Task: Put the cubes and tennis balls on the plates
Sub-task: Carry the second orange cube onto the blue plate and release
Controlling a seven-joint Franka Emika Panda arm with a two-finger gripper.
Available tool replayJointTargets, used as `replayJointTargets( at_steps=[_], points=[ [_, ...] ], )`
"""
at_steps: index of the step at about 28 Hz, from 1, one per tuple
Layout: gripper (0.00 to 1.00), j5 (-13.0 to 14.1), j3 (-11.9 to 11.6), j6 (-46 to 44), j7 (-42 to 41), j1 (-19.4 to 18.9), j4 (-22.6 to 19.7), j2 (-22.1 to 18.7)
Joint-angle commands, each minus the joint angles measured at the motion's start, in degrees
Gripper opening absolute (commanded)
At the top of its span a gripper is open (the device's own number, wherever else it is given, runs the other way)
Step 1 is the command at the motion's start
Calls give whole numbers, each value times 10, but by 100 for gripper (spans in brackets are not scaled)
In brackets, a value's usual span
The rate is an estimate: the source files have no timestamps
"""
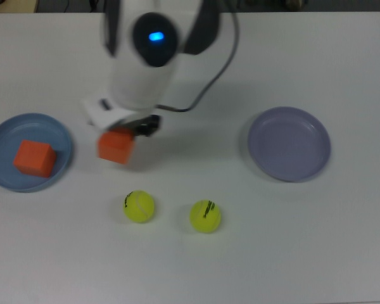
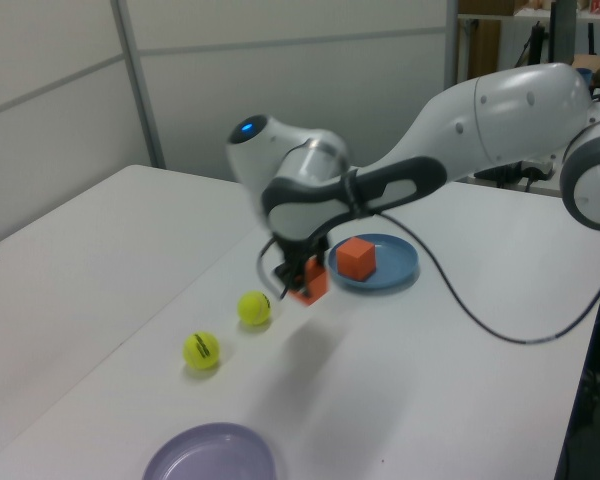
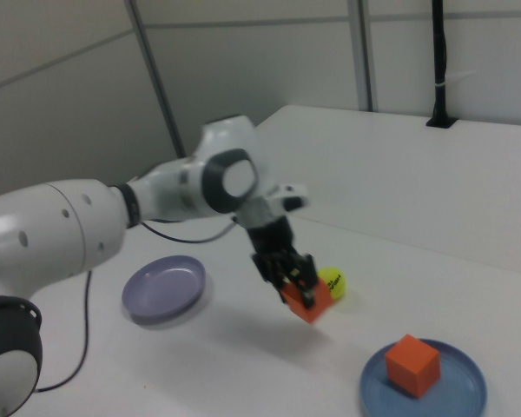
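Observation:
My gripper (image 1: 121, 138) is shut on an orange cube (image 1: 116, 147) and holds it above the table, just to the right of the light blue plate (image 1: 0, 136) in the top view. A second orange cube (image 1: 35, 158) sits on that plate. Two tennis balls (image 1: 139, 206) (image 1: 206, 216) lie on the table below the held cube in the top view. The lavender plate (image 1: 289, 143) sits bare at the top view's right. In the left view, the held cube (image 2: 308, 283) hangs beside the blue plate (image 2: 395, 268). In the right view, the held cube (image 3: 308, 300) partly covers one ball (image 3: 332, 282).
The arm's white body (image 1: 145, 57) and a black cable (image 1: 209, 82) reach in from the top view's upper edge. The tabletop is white. In the left view, shelving with small items (image 2: 580, 70) stands beyond the table's far right.

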State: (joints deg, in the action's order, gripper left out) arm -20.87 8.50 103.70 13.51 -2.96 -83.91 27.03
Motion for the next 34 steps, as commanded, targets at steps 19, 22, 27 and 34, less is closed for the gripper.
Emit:
replayJointTargets(
  at_steps=[19,22,27,34],
  points=[
    [100,-36,-81,5,-66,56,-28,32],
    [100,-31,-81,13,-65,56,-25,29],
    [100,8,-77,14,-70,58,-2,22],
    [100,74,-72,18,-93,49,30,8]
  ],
)
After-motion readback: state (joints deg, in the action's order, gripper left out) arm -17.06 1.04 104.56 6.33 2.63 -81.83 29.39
